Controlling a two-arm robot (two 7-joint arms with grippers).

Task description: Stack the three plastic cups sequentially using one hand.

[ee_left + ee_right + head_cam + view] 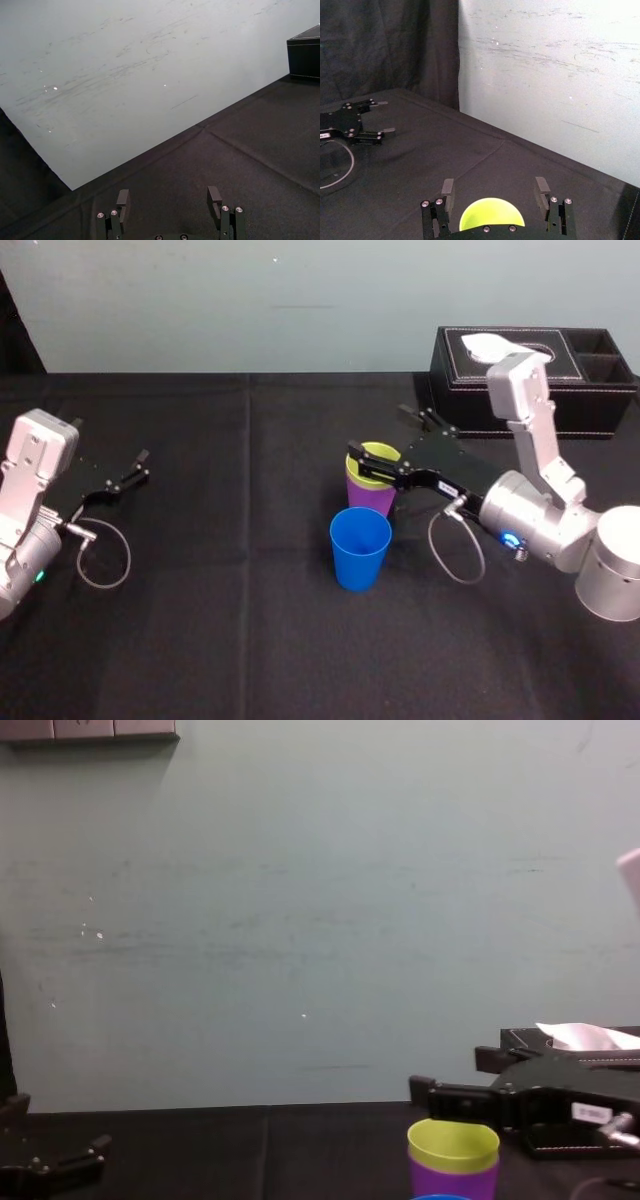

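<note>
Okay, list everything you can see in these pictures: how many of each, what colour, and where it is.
yellow-green cup: one, yellow-green, nested inside the purple cup, mid-table
purple cup: one, purple, upright, mid-table
blue cup: one, blue, upright on its own, just in front of the nested pair, nearer the robot
tissue box: one, black, far right of the table, white tissue on top
table: one, covered in black cloth
right gripper: one, black, open, jaws above the yellow-green cup's rim
left gripper: one, black, open, parked at the table's left, holding nothing
</note>
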